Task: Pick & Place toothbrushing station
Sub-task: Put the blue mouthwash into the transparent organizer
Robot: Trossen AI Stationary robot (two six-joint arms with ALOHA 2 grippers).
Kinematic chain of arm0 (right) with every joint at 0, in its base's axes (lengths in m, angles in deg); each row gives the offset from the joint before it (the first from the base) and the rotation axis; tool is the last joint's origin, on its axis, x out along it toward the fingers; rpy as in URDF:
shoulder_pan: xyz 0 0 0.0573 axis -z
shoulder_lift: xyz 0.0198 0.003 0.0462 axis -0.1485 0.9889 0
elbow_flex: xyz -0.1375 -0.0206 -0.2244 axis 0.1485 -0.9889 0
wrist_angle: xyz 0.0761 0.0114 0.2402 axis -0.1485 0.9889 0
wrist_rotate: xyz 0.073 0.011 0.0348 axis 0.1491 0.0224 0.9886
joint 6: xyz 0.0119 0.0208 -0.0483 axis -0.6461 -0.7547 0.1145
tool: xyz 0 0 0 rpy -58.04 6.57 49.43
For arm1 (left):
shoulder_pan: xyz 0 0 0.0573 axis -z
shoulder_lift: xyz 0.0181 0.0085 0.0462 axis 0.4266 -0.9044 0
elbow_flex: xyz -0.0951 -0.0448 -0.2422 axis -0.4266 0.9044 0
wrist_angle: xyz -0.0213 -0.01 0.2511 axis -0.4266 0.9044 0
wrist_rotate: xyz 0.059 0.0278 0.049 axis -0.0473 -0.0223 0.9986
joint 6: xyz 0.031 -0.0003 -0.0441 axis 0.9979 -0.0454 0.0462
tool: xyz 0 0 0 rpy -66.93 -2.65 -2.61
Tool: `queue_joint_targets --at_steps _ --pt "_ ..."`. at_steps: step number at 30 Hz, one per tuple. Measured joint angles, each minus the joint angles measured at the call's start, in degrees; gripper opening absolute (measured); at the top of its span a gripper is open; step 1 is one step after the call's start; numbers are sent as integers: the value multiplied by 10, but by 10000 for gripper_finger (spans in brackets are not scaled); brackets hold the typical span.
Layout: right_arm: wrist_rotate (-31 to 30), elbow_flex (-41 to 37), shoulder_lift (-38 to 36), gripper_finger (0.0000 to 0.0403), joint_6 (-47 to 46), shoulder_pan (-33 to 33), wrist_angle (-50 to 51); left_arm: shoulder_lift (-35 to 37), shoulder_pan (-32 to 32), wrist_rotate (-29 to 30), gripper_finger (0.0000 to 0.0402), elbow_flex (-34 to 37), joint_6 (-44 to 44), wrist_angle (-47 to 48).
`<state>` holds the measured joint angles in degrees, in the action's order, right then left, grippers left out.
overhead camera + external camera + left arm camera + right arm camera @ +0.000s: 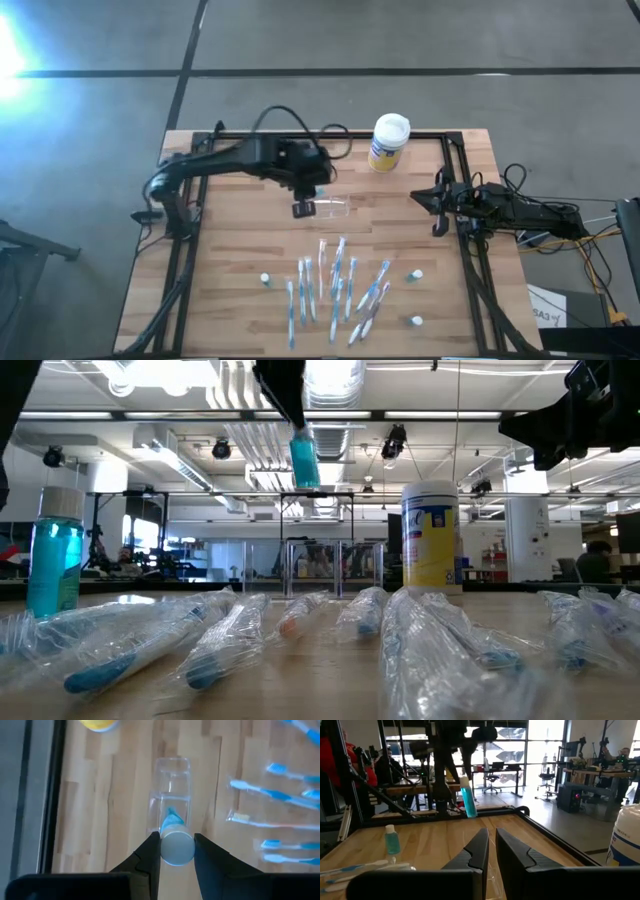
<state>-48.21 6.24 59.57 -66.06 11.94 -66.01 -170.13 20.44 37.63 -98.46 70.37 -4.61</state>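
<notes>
The clear plastic holder (335, 207) rests on the wood at the table's middle, a faint glassy outline; it also shows in the left wrist view (170, 790). My left gripper (303, 207) hangs just above its left end, shut on a small bottle of blue liquid with a white cap (176, 847). The bottle also shows in the low view (304, 455) and in the right wrist view (468, 797). My right gripper (440, 215) waits at the table's right side, shut and empty. My left gripper pinches the small bottle's capped top end (176, 851) between its two fingers (150, 855). The fingers come from above, pointing down. The bottle hangs below them, nearly upright and cap up, clear of the table and over the holder.
A yellow canister with a white lid (389, 142) stands at the far middle. Several bagged toothbrushes (335, 285) lie on the near half, with small blue bottles (265, 279) (415, 273) (416, 321) among them. A black frame (455, 160) rims the table.
</notes>
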Motion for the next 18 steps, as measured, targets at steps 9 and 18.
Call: queue_joint_targets --at_steps 9,18 --pt "0 0 0 34 0 0 0 -62 -9 0 92 -7 13 2" --pt "0 0 0 34 0 0 0 -94 -12 -5 92 -7 14 -1"
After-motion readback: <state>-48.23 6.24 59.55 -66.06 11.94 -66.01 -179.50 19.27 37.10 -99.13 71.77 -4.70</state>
